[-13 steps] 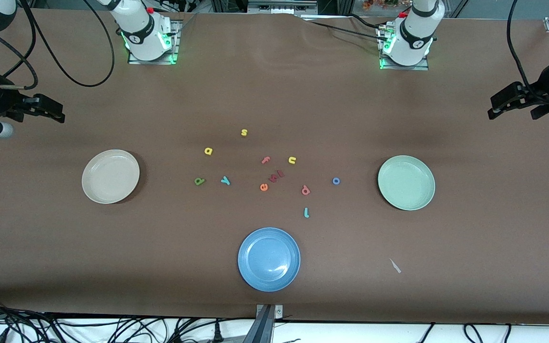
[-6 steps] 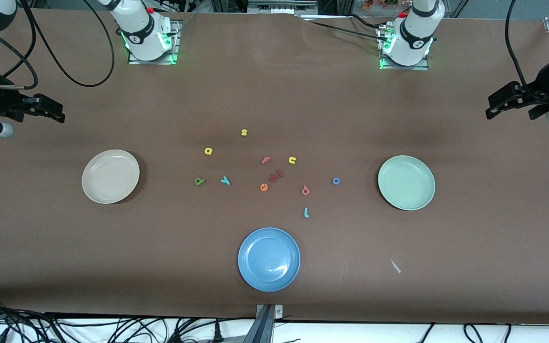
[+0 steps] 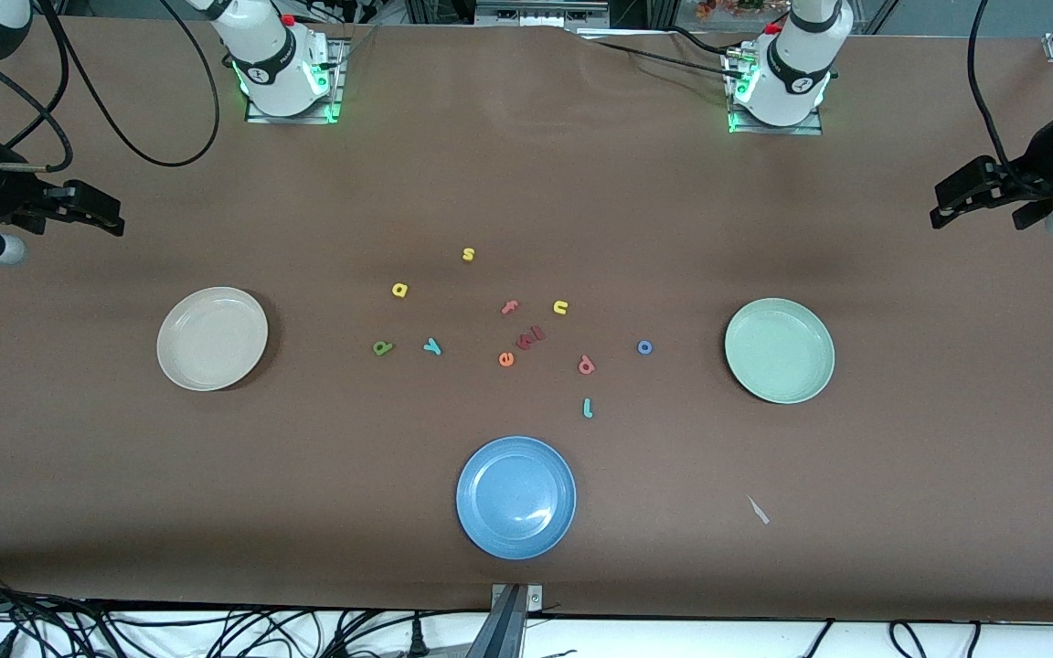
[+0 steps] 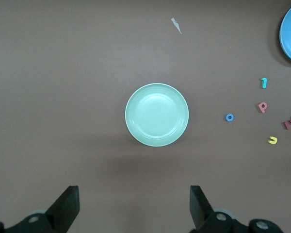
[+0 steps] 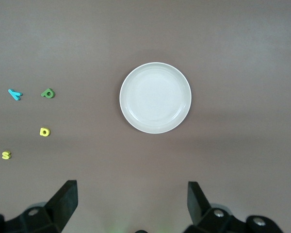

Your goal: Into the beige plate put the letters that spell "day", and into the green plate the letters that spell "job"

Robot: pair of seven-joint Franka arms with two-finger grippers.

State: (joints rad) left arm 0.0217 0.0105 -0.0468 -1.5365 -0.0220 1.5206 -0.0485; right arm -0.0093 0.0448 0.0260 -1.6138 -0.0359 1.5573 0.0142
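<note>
You are at the very start: neither the beige plate [image 3: 212,338], at mid-left of the front view, nor the green plate [image 3: 780,350], at mid-right, holds a single letter, so all six moves remain. The "day" letters lie in the middle of the frame, toward the beige plate: the olive-green d [image 3: 383,347], the teal y [image 3: 433,345] just beside it, and the yellow a [image 3: 400,290] a little higher in the frame. The "job" letters sit toward the green plate: the blue o [image 3: 644,347] closest to it, the salmon-red b [image 3: 586,366], and the teal j [image 3: 588,408] lower still, above the blue plate [image 3: 515,496]. Leave the rest alone: the yellow s [image 3: 468,254], the yellow u [image 3: 560,308], the pink f [image 3: 509,307], the orange e [image 3: 506,359], and two dark red pieces [image 3: 530,338] whose shapes I cannot read for certain. Your left gripper [image 3: 970,194] hangs at the right edge of the frame and your right gripper [image 3: 80,209] at the left edge; both stand wide apart and hold nothing, each well clear of the letters.
</note>
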